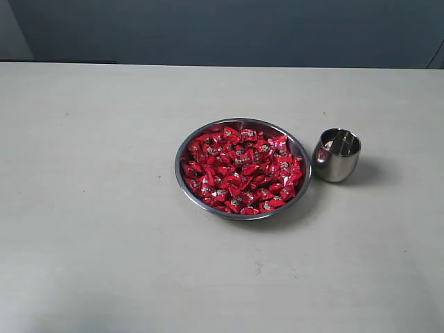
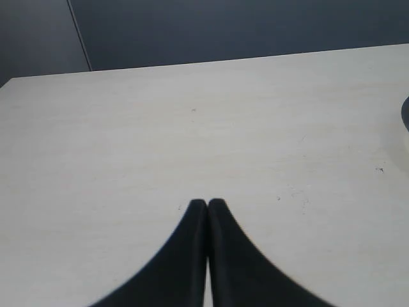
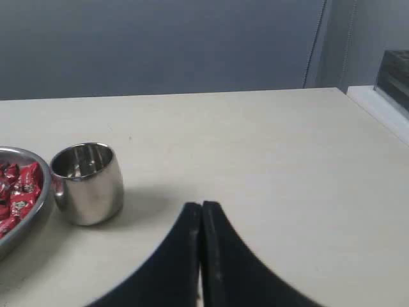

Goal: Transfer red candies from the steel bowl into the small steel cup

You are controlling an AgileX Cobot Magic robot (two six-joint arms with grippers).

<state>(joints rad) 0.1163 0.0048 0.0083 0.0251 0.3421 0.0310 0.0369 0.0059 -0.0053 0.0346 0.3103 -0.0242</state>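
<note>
A wide steel bowl (image 1: pixel 184 149) sits mid-table, heaped with red candies (image 1: pixel 242 170). Just to its right stands the small steel cup (image 1: pixel 336 155), upright, its inside mostly in shadow. Neither arm shows in the exterior view. My left gripper (image 2: pixel 207 203) is shut, black fingertips pressed together over bare table, with nothing held. My right gripper (image 3: pixel 202 206) is also shut and empty, hovering over the table apart from the cup (image 3: pixel 87 182); the bowl's rim (image 3: pixel 39 203) and a few red candies (image 3: pixel 18 192) show to the left of the cup.
The pale tabletop (image 1: pixel 90 208) spreads wide around the bowl. A dark wall (image 1: pixel 229 31) backs its far edge. A table edge and a dark object (image 3: pixel 393 77) appear in the right wrist view.
</note>
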